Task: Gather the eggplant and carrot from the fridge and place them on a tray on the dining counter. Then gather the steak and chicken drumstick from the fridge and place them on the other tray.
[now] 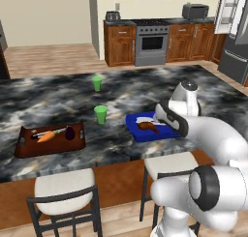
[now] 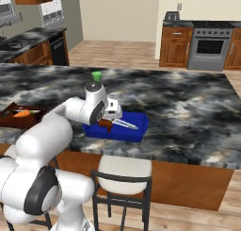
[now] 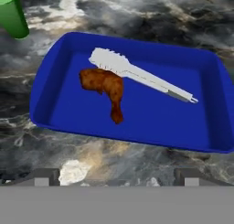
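Gripper (image 3: 116, 175) jaws wide, empty; chicken drumstick (image 3: 105, 88) lies mid-frame above it in blue tray (image 3: 137, 122), thin end pointing down.

On the marbled table (image 2: 188, 107) the blue tray (image 2: 136, 128) holds the chicken drumstick (image 2: 105, 125) under the arm's pincer (image 2: 112, 113); at the left edge a brown tray (image 2: 12, 117) carries the carrot (image 2: 22, 113), a green cup (image 2: 96, 76) behind

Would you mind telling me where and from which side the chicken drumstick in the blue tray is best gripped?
Grip the chicken drumstick across its thick, bulbous end, coming straight down from above. It lies flat on the floor of the blue tray, whose raised walls block a side approach. Keep the jaws off the white tongs lying beside that end; the thin tapered end would probably slip.
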